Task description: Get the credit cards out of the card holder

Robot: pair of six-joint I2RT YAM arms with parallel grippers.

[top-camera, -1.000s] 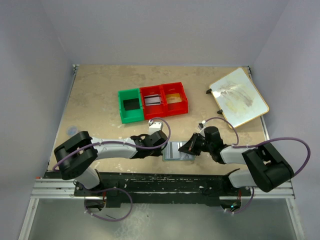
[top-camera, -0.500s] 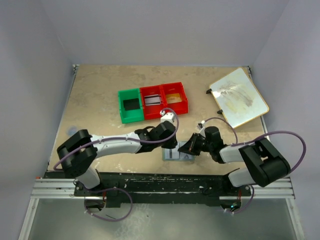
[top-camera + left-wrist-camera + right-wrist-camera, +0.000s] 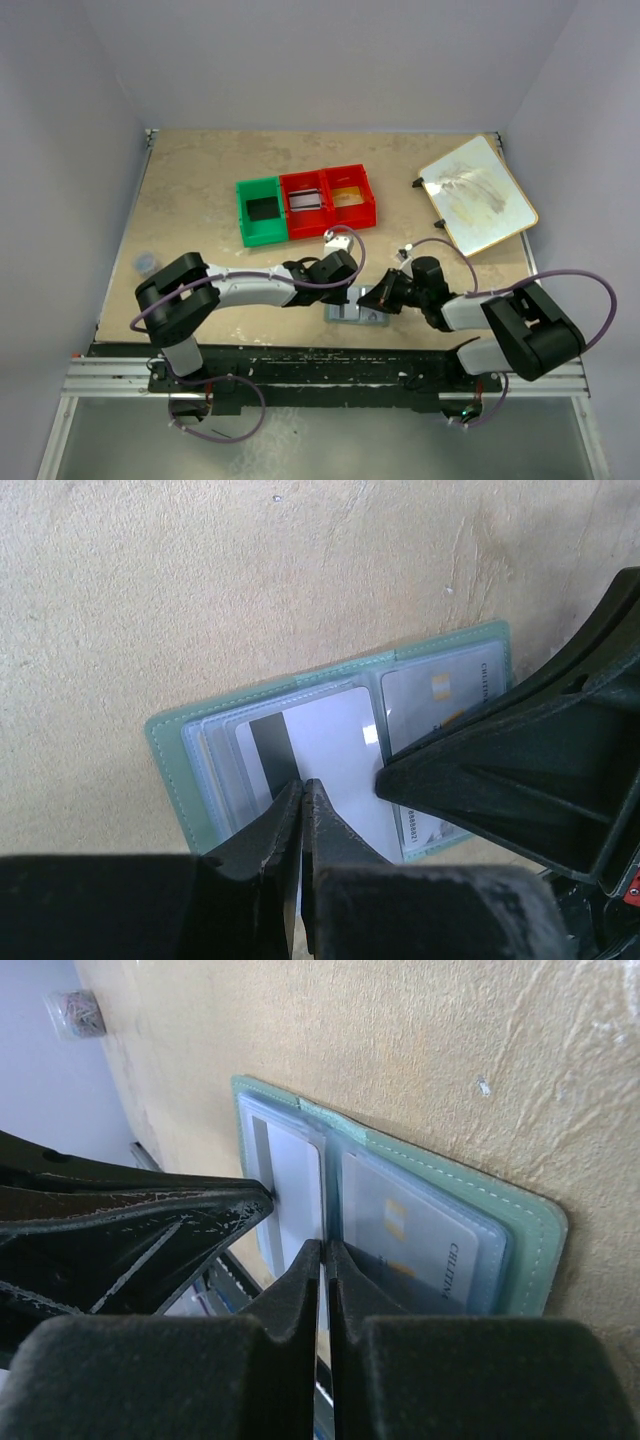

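Open card holder [image 3: 168, 752] lies flat on the bench [image 3: 200, 190] at the near edge between the two arms, with the red and green bins [image 3: 305, 205] well behind it. A white card with a black stripe [image 3: 335, 735] is on its left-arm half and a card with a gold chip [image 3: 440, 685] sits in the right-arm pocket. The left fingers [image 3: 298, 798] are closed with tips down on the middle of the striped card, can't tell if they pinch it; the right fingers [image 3: 316, 1260] are closed too, tips at the holder's middle fold, nothing visibly held.
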